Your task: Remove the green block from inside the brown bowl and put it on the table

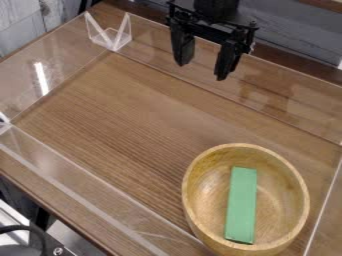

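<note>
The green block (242, 204), a flat bright green bar, lies lengthwise on the floor of the brown bowl (202, 196), a round light wooden bowl at the front right of the table (127, 130). My gripper (201, 62) hangs at the back of the table, well above and behind the bowl. Its dark fingers (225, 64) point down and stand apart with nothing between them.
Low clear acrylic walls (54, 60) edge the wood-grain tabletop on the left, back and front. A clear folded acrylic piece (108, 33) stands at the back left corner. The bowl sits close to the front right edge.
</note>
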### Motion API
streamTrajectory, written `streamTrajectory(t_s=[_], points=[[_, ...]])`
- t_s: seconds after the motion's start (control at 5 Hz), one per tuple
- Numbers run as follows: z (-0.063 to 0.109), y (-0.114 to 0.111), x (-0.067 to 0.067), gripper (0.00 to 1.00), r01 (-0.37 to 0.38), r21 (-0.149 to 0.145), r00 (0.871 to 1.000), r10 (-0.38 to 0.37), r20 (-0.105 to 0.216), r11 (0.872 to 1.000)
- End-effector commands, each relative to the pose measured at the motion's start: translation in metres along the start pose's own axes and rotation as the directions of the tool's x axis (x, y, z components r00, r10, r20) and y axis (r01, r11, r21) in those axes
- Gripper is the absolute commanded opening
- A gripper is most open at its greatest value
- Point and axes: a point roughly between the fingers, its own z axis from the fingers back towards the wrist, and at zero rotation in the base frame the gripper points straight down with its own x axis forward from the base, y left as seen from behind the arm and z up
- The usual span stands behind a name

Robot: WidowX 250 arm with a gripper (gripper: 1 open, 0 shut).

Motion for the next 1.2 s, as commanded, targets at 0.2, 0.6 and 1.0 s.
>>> streamTrajectory(t_s=[0.2,0.6,1.0], points=[[-0.016,-0.067,-0.057,1.00,-0.167,-0.035,0.985,0.166,-0.041,0.985],[-0.025,-0.136,-0.092,1.00,-0.276,-0.069,0.961,0.276,-0.007,0.959],[-0.041,-0.133,-0.088,1.00,-0.429,-0.123,0.902,0.431,-0.010,0.895]])
